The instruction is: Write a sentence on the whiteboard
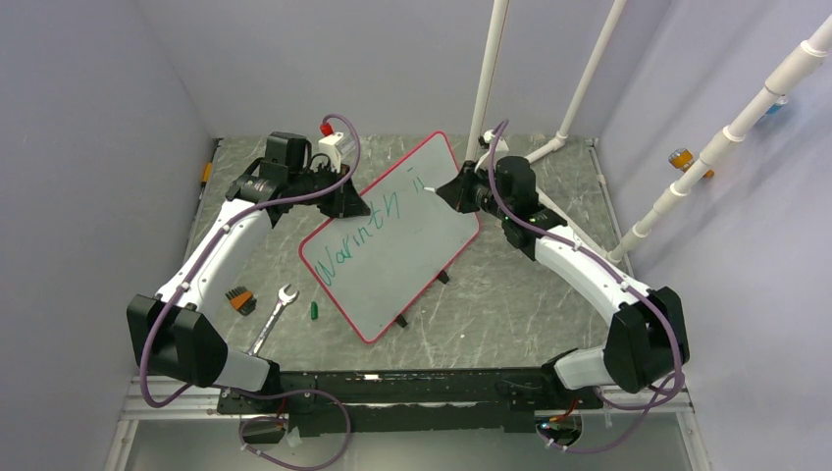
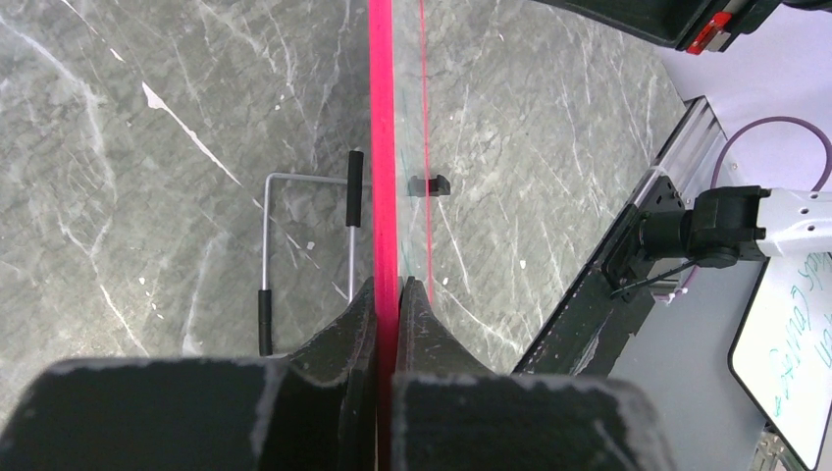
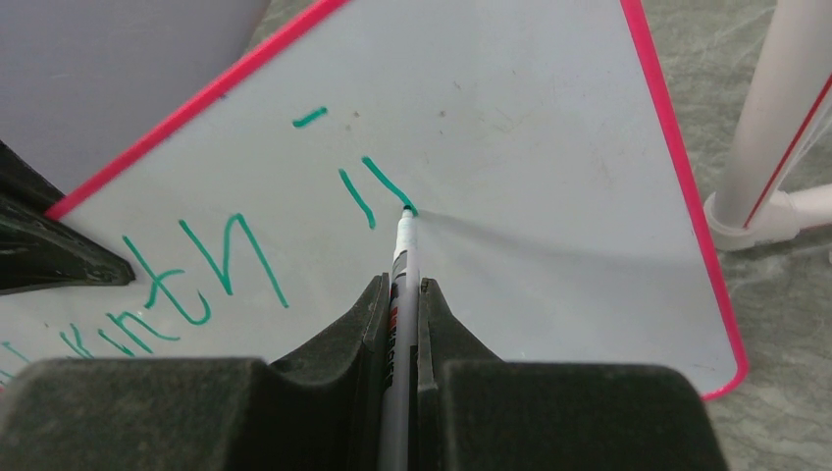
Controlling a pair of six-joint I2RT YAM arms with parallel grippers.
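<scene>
Clamped in right gripper (image 3: 402, 287): marker (image 3: 403, 250), tip touching whiteboard (image 3: 549, 128) just ahead; left gripper (image 2: 389, 294) pinching its red rim; sentence (image 3: 257, 257) at "Warmth", second word barely begun, rest unwritten.

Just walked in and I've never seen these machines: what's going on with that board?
The left gripper is clamped on the red rim of the whiteboard, steadying it. The right gripper holds a marker with its tip on the board, partway through the sentence in green. It reads roughly "Warmth" plus a few strokes of the next word.
</scene>
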